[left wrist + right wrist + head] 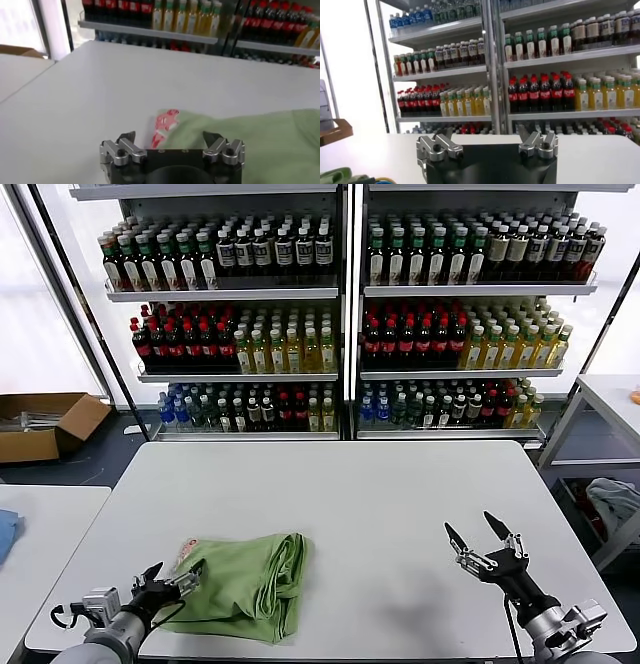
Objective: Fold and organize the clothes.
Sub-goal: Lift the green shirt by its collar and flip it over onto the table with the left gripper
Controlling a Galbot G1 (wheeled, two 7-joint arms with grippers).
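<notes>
Head view: left end effector spread, empty, at near-left edge of polo shirt, fingertips just touching or barely clear of cloth; cannot tell which. Right end effector spread, empty, hovering over bare worktop, well apart from shirt. Step, by judgement: fold laid, grip let go. Next move calls for fresh grasp on shirt edge for another fold or tidying. Shirt: light green, soft, folded into compact wrinkled packet, red-and-white patch showing at corner nearest left end effector.
</notes>
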